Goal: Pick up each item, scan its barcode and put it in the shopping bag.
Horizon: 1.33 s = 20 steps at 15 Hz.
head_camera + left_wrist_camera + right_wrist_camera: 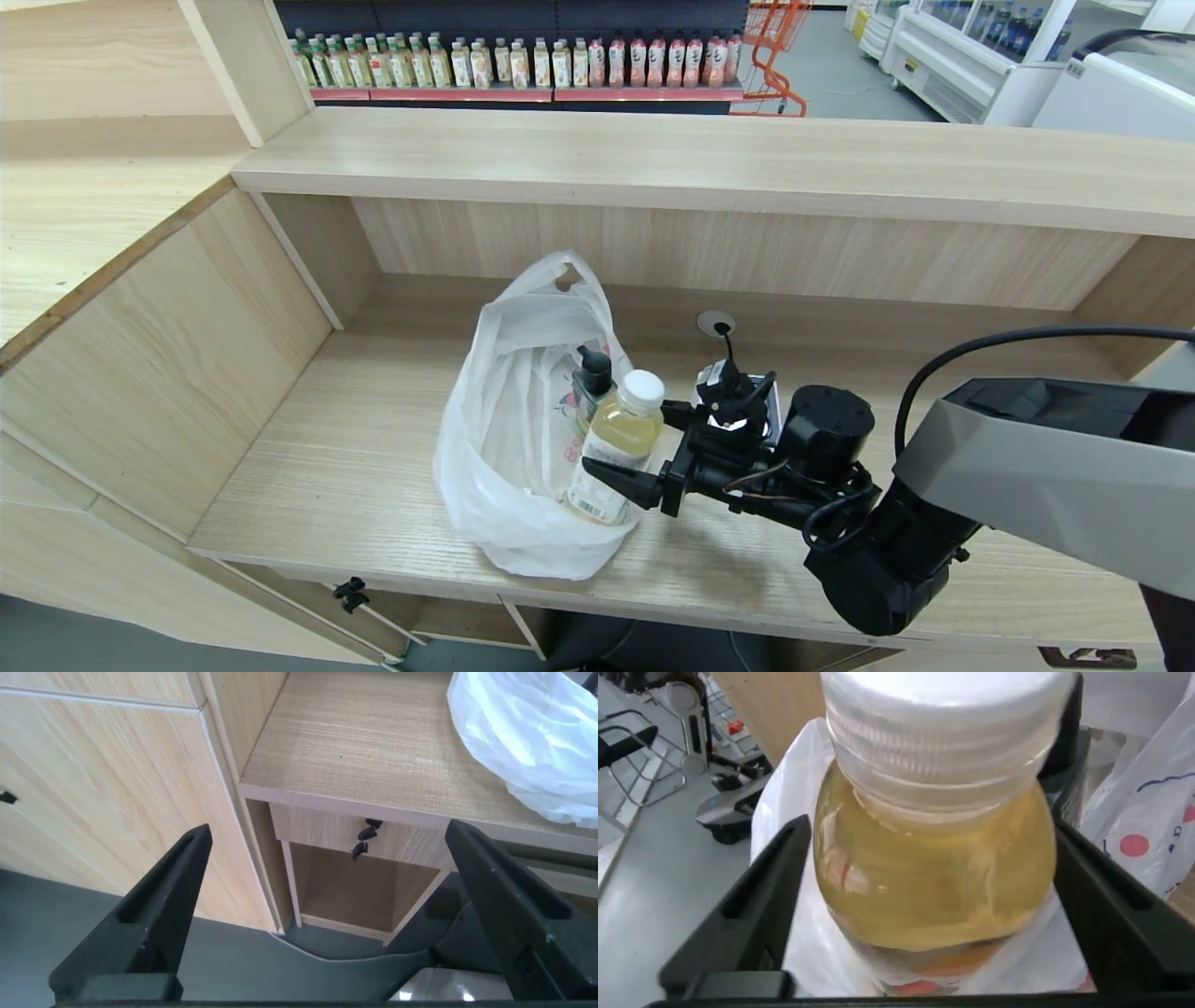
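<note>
Liquid the colour of pale tea fills the bottle [614,450], which has a white cap and leans inside the mouth of the shopping bag [504,467], directly between the fingers of the right claw [625,435]. That claw is spread about as wide as it goes, one finger on either side of the bottle's body. The right wrist view has a finger on each side of the plastic, but we cannot tell whether they press on it. Since the bottle's base sits down in the bag, we judge this to be the drop-off, with the bag bearing at least part of the weight. The bag slumps open towards the claw, which gives a low entry. Just past the fingertips, deeper in the bag, stands a dark pump bottle [593,373]. Behind the claw's wrist, on the counter [355,448], sits a corded device [733,397], probably the scanner, close enough for a short swing. The left claw [329,831] hangs above the counter's level, wide open and holding nothing, with a drawer handle [364,840] beyond its tips. We count one tea-coloured bottle, one pump bottle, one bag and two claws.
</note>
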Available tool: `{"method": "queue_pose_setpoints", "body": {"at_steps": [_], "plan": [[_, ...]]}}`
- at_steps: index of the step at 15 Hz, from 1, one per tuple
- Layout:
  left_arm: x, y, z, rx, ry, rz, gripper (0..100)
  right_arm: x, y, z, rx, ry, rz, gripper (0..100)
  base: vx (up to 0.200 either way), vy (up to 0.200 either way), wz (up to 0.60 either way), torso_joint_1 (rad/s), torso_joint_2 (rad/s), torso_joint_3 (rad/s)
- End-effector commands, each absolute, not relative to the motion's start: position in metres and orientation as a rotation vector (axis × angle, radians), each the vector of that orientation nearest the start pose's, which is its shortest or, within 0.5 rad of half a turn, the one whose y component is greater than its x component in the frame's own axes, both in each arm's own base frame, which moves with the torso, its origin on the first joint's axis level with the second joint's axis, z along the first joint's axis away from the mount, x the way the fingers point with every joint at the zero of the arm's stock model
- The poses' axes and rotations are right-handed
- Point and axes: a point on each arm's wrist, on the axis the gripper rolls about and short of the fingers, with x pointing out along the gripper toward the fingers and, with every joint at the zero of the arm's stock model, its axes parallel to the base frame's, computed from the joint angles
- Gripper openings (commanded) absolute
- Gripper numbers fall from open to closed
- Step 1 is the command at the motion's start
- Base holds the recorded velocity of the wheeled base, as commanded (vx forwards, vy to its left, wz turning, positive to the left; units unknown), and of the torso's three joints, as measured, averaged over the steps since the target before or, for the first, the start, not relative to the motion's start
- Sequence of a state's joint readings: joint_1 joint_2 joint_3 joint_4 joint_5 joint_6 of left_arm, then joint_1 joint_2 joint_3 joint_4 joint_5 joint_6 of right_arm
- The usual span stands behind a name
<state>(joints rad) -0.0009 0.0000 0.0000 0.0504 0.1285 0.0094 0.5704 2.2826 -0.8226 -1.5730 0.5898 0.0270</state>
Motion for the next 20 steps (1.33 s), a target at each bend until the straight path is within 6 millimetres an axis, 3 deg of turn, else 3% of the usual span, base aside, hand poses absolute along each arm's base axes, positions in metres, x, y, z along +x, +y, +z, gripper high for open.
{"method": "queue_pose_setpoints", "body": {"at_steps": [1,5,8,15,18,20], "plan": [[-0.023,0.003,0.070,0.012,0.051,0.129,100,0.315,0.219,0.100,0.048,-0.162,1.168,100,0.000,0.000,0.00,0.000,0.00,0.000],[-0.023,0.003,0.070,0.012,0.051,0.127,100,0.279,0.189,0.179,0.212,-0.164,1.175,100,0.000,0.000,0.00,0.000,0.00,0.000],[-0.023,0.003,0.070,0.012,0.050,0.127,100,0.247,0.153,0.212,0.216,-0.114,1.125,100,0.000,0.000,0.00,0.000,0.00,0.000],[-0.023,0.003,0.070,0.012,0.051,0.127,100,0.196,0.085,0.212,0.202,-0.095,0.956,100,0.000,0.000,0.00,0.000,0.00,0.000],[-0.023,0.003,0.070,0.012,0.051,0.127,100,0.170,0.026,0.186,-0.003,-0.022,0.663,100,0.000,0.000,0.00,0.000,0.00,0.000],[-0.023,0.003,0.070,0.012,0.051,0.127,100,0.136,-0.001,0.158,-0.071,0.088,0.254,100,0.000,0.000,0.00,0.000,0.00,0.000]]}}
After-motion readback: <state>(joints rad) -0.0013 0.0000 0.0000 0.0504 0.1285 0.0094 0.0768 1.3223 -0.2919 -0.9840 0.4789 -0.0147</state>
